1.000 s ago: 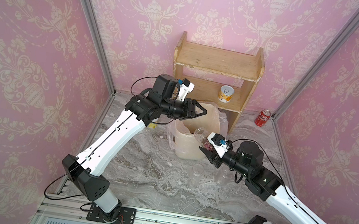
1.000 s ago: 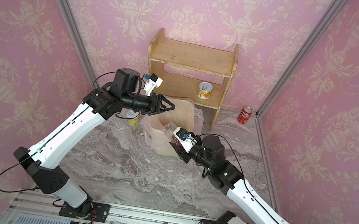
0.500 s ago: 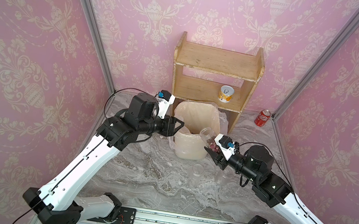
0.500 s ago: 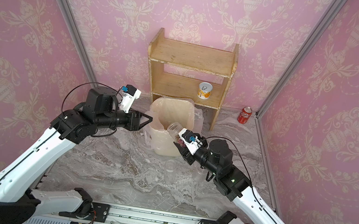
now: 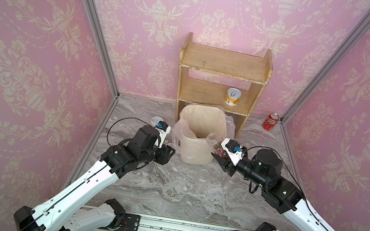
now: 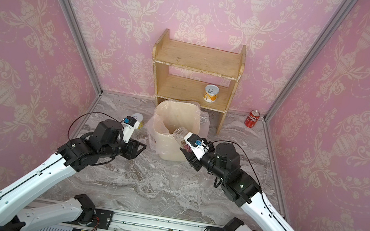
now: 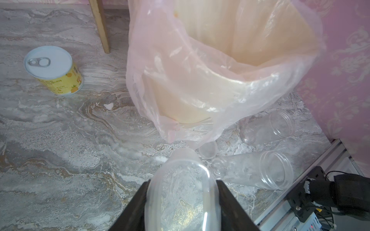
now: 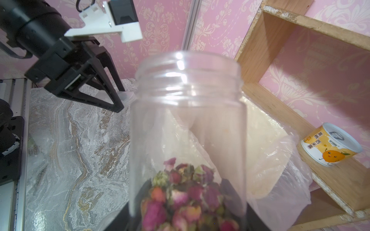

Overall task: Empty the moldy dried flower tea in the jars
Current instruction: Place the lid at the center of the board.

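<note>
My right gripper [image 8: 188, 216] is shut on a clear, lidless jar [image 8: 188, 112]. The jar [image 5: 214, 141] leans with its mouth over the right rim of the bag-lined bin [image 5: 195, 154]. Pink and dark dried flower tea [image 8: 180, 192] lies heaped in the jar's lower end, and shows in a top view as a dark red patch [image 6: 186, 147]. My left gripper [image 7: 182, 181] is shut on a translucent round lid [image 7: 180, 198], well above the table to the left of the bin [image 6: 170, 152]. Two empty clear jars [image 5: 203, 177] [image 5: 231, 181] sit on the table in front of the bin.
A wooden shelf [image 5: 225, 63] stands behind the bin with a yellow-and-white tin [image 5: 232, 97] on its lower board. Another tin [image 7: 54, 70] stands on the table left of the bin. A red cola can [image 5: 271, 121] is at the back right. A small loose lid [image 7: 208, 150] lies by the empty jars.
My left arm has swung back from above the bin and come down at the bin's left. My right gripper has stayed by the bin's right rim with the jar.
</note>
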Controlling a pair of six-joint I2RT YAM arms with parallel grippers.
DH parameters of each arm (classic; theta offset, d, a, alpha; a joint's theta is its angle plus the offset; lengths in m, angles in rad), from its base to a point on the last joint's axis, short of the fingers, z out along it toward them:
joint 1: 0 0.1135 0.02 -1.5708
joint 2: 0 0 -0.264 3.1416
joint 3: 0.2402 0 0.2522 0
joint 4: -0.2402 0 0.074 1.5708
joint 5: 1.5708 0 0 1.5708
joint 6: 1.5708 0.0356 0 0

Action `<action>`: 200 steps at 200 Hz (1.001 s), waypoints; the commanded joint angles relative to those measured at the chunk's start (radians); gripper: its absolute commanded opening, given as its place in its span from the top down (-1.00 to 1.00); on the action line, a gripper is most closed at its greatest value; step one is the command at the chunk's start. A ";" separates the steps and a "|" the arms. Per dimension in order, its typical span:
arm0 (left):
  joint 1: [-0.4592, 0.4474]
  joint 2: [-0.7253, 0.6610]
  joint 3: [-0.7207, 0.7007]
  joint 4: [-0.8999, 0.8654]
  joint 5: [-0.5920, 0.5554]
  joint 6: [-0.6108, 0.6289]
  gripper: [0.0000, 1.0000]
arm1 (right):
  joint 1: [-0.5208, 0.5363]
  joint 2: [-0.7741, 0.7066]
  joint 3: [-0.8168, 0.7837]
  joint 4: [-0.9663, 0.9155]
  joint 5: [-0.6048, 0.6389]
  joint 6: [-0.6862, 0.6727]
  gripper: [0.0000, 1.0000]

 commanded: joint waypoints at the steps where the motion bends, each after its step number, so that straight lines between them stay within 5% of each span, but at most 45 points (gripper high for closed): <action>1: -0.041 -0.004 -0.086 0.091 -0.112 -0.093 0.06 | -0.002 0.003 0.037 -0.001 0.008 -0.001 0.80; 100: -0.076 0.167 -0.407 0.444 -0.238 -0.190 0.02 | -0.002 0.006 0.038 -0.023 0.017 -0.002 0.79; 200: -0.076 0.405 -0.438 0.613 -0.224 -0.191 -0.16 | -0.001 0.030 0.058 -0.057 0.024 -0.007 0.78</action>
